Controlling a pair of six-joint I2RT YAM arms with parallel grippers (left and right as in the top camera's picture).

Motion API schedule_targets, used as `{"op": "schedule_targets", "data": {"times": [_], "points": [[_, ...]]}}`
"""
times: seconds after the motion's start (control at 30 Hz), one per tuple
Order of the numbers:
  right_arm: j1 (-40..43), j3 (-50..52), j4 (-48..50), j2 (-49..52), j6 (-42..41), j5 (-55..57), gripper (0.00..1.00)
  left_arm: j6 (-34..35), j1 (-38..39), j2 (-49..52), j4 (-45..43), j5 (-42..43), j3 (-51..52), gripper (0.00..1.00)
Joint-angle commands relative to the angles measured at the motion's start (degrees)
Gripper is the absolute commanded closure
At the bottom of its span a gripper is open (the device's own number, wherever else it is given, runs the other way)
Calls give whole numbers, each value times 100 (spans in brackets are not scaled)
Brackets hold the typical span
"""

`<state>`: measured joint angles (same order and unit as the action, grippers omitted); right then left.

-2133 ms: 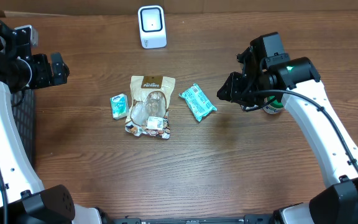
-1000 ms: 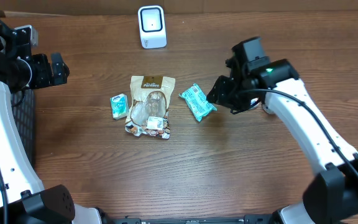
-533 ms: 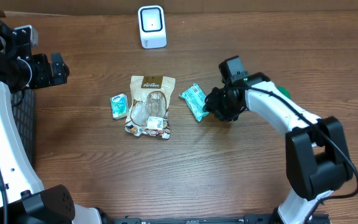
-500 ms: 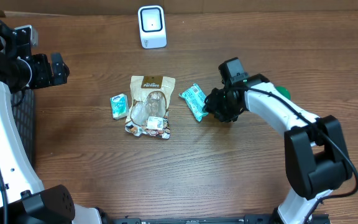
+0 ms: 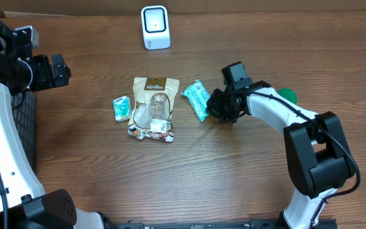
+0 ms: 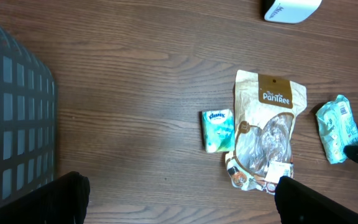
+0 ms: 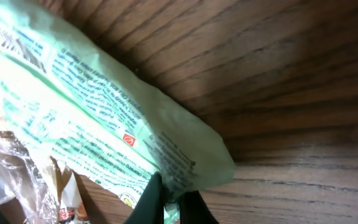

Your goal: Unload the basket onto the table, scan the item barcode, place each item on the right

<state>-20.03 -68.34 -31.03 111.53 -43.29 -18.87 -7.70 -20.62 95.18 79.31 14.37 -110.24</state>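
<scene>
The item in hand is a green printed packet [image 5: 197, 99] lying on the wooden table right of centre. My right gripper [image 5: 213, 108] is shut on the packet's right end. In the right wrist view the thin film [image 7: 104, 118] is pinched between the two dark fingertips [image 7: 153, 198], and its printed text side faces the camera. A barcode shows on it. The white scanner [image 5: 155, 27] stands at the back centre. My left gripper [image 5: 59, 70] hangs open and empty high over the left side, far from the items.
A brown clear-window pouch [image 5: 152, 105] and a small tissue pack [image 5: 121, 108] lie just left of the packet. A green round object [image 5: 288, 95] sits behind the right arm. A dark mesh basket [image 6: 11, 124] stands at the left edge.
The right arm reached left and down to the green packet, and its jaws closed on the packet's end. The packet has turned slightly. The left arm has not moved.
</scene>
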Motion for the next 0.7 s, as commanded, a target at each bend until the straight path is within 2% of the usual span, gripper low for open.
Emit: {"op": "schedule_targets", "data": {"times": [0.0,0.17,0.53,0.67], "points": [[-26,42,-9,81,28,146,96,-87,39,20,-4,26,-48,0],[-26,33,-2,68,302,61,96,-87,39,20,-4,26,-48,0],[-26,33,-9,66,315,48,96,-87,39,20,-4,26,-48,1],[-26,-46,-116,-52,686,-92,96,-87,39,20,-4,26,-48,0]]}}
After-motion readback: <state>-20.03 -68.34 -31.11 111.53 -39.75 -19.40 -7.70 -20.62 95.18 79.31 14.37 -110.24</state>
